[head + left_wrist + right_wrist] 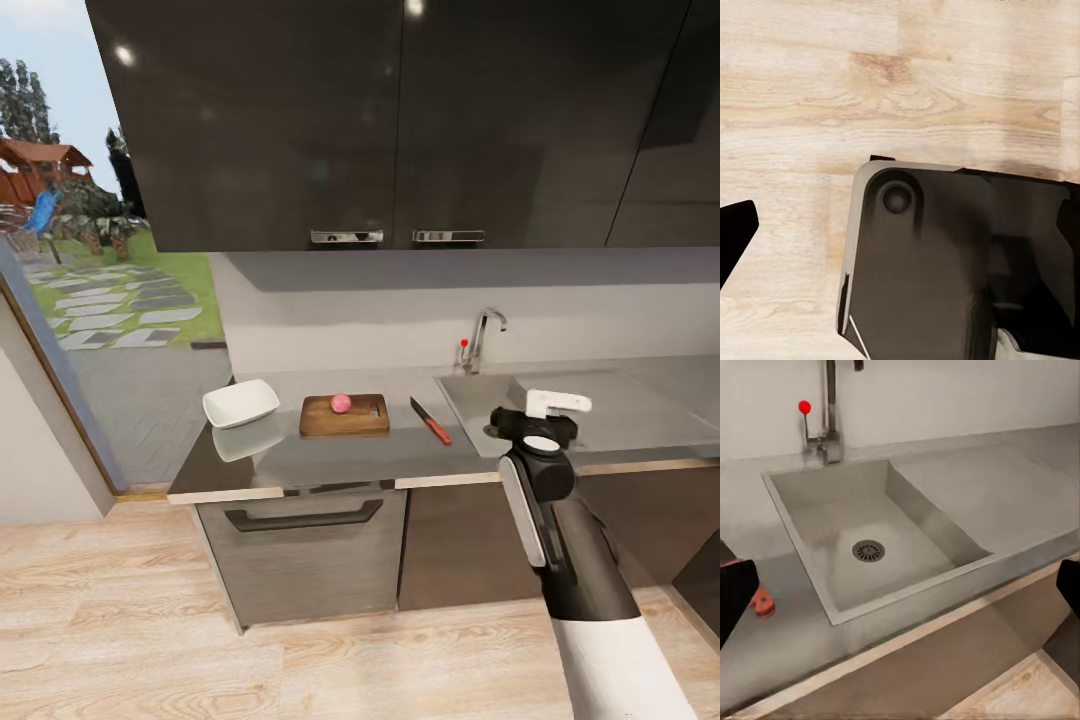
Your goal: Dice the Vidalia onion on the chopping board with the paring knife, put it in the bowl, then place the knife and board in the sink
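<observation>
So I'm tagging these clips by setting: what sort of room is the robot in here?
A home kitchen, it seems: a grey countertop with a steel sink and tap, dark wall cabinets above, and a chopping board laid out.

Glossy dark wall cabinets fill the upper frame above a pale wall. At left, a glass door, perhaps, shows a garden. Light wood-plank floor spans the bottom.

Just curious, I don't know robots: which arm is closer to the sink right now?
The right. Its end effector hovers at the sink front edge; the left end effector points at the wooden floor.
</observation>
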You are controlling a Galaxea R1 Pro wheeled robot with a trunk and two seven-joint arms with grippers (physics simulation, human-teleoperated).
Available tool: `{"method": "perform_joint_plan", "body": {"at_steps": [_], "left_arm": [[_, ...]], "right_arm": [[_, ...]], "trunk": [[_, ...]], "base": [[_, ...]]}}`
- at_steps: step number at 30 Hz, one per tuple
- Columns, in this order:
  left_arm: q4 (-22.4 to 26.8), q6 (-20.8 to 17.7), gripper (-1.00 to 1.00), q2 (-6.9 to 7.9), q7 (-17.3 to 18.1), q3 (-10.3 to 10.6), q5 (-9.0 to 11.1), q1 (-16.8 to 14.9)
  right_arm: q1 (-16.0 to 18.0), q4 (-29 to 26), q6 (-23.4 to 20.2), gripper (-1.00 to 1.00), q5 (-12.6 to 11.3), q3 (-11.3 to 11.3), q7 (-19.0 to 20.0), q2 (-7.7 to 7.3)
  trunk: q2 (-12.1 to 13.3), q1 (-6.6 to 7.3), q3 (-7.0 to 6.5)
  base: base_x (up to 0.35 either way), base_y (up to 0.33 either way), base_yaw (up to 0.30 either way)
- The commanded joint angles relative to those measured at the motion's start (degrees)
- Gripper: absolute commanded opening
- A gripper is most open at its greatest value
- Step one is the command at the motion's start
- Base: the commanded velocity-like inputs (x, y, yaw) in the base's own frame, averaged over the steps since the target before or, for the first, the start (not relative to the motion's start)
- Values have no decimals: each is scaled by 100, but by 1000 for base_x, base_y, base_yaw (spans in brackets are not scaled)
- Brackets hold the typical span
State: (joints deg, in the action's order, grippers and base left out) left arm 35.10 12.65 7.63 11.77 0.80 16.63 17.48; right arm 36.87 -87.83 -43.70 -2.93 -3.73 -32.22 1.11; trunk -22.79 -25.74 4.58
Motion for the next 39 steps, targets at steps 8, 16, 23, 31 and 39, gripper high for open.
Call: {"method": "perform_joint_plan", "body": {"at_steps": [8, 16, 23, 31, 39], "left_arm": [[5, 0, 100, 2, 27, 8, 60, 1], [5, 0, 100, 2, 27, 8, 60, 1], [-4, 0, 100, 1, 27, 8, 60, 1], [-54, 0, 100, 1, 25, 8, 60, 1], [-88, 0, 100, 1, 18, 8, 60, 1]], "right_arm": [[97, 544, -98, 100, -34, -139, 1154, 126], [101, 713, -100, 100, -23, -134, 1705, 86], [101, 723, -81, 100, -23, -129, 1865, 79], [97, 724, -62, 100, -8, -109, 2468, 26], [87, 829, -29, 100, -13, -119, 2561, 17]], "trunk": [[-13, -4, 12], [-13, -4, 12], [-13, -4, 12], [-13, -4, 12], [-13, -4, 12]], "base": [[170, -62, 0], [258, -52, 0], [264, -158, 0], [248, -205, 0], [42, -39, 0]]}}
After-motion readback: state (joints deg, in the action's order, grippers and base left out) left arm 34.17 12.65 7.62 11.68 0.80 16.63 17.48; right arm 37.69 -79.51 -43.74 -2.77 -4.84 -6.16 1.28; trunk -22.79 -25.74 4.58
